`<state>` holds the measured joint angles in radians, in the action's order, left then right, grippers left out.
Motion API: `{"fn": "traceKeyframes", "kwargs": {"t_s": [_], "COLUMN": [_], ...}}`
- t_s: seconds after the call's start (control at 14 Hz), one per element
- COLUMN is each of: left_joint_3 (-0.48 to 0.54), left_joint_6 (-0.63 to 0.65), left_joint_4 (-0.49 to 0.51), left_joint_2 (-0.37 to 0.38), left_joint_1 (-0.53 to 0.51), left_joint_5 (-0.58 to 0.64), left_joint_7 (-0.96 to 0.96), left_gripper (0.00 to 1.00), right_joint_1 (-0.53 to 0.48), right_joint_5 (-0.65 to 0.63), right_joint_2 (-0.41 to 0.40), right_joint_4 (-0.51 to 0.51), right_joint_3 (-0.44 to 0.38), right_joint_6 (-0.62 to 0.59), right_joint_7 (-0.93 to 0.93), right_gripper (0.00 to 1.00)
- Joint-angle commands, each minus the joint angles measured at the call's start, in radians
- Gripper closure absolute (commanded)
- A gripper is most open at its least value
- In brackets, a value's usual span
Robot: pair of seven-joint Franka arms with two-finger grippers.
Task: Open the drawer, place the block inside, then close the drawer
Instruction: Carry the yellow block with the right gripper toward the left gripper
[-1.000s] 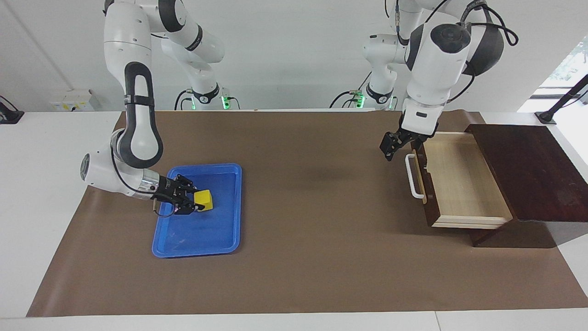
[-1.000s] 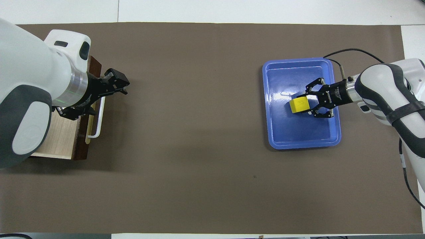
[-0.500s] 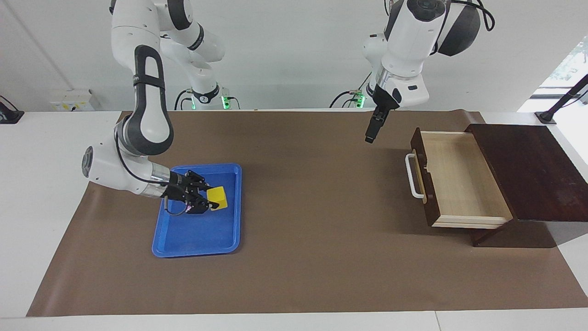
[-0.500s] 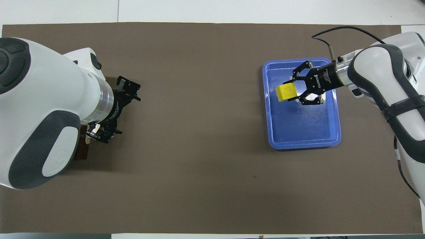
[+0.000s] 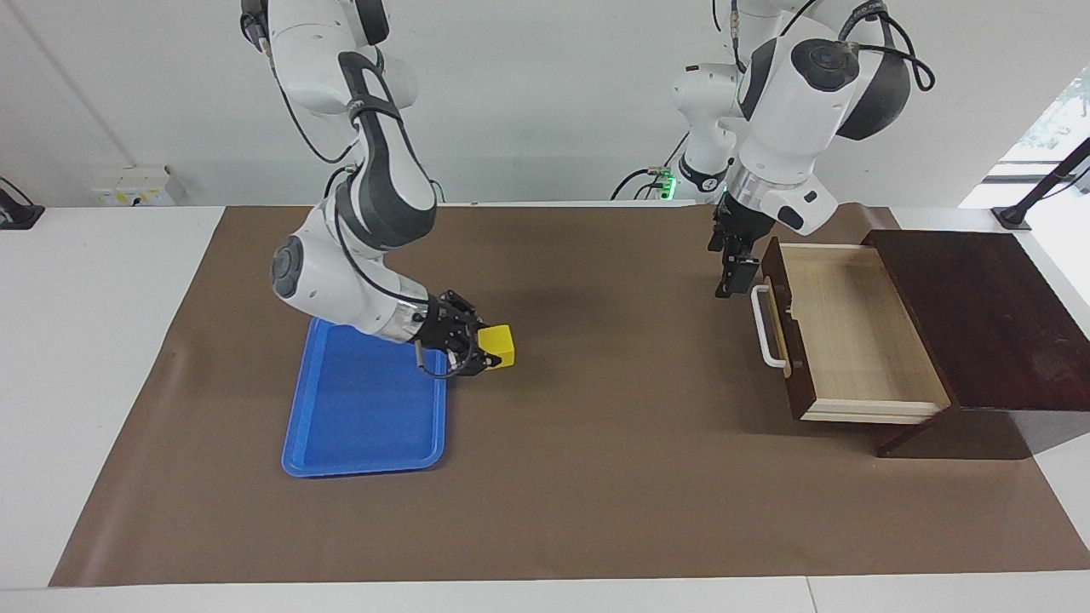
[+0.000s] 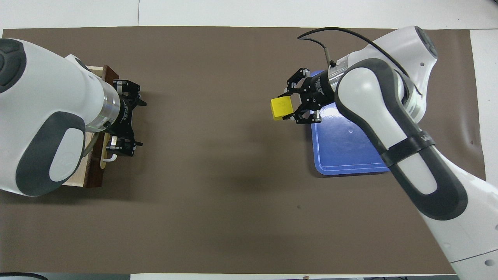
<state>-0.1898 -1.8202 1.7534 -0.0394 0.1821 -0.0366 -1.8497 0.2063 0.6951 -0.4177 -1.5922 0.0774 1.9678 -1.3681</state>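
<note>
- Since a second ago the right claw (image 5: 481,351) has carried the block (image 5: 497,345) out of the blue tray (image 5: 358,426); it grips the cube over the mat just beside the tray's edge.
- Left claw (image 5: 734,272), fingers spread and empty, hangs by the handle (image 5: 768,336) of the open drawer (image 5: 851,332).
- Step in hand: transport. Next: bring the cube to mid-table, meet the left claw there for a handover.

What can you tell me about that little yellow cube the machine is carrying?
The block is a small, bright yellow cube with plain smooth faces and softly rounded edges; its material looks like foam or plastic. It hangs in the air, slightly tilted, pinched at one side by the right tool, with nothing else touching it. It is over the brown table cover, just off the edge of the blue tray, on the side toward the open drawer.
</note>
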Motion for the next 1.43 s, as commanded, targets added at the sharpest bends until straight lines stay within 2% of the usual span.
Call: {"fn": "traceKeyframes", "kwargs": {"t_s": [0.0,0.21,0.43,0.64,1.0,1.36], "left_joint_3": [0.001,0.001,0.0,0.001,0.0,0.0], "left_joint_6": [-0.028,-0.105,-0.194,-0.251,-0.297,-0.326], "left_joint_4": [-0.024,-0.031,-0.032,-0.041,-0.022,0.0], "left_joint_2": [-0.052,-0.124,-0.151,-0.181,-0.185,-0.183], "left_joint_1": [0.046,0.131,0.143,0.198,0.249,0.255], "left_joint_5": [-0.002,-0.002,-0.008,-0.005,0.0,0.0], "left_joint_7": [-0.213,-0.336,-0.429,-0.492,-0.496,-0.497], "left_gripper": [0.0,0.0,0.0,0.0,0.0,0.0], "right_joint_1": [0.079,0.152,0.197,0.202,0.206,0.206], "right_joint_5": [0.004,-0.008,-0.025,-0.025,-0.028,-0.034], "right_joint_2": [0.008,0.008,0.01,0.01,0.019,0.025], "right_joint_4": [0.008,0.014,0.014,0.014,0.014,0.014], "right_joint_3": [-0.005,-0.005,-0.005,-0.005,-0.004,-0.004], "right_joint_6": [0.063,0.129,0.154,0.161,0.161,0.161], "right_joint_7": [-0.119,-0.222,-0.273,-0.29,-0.292,-0.287], "right_gripper": [1.0,1.0,1.0,1.0,1.0,1.0]}}
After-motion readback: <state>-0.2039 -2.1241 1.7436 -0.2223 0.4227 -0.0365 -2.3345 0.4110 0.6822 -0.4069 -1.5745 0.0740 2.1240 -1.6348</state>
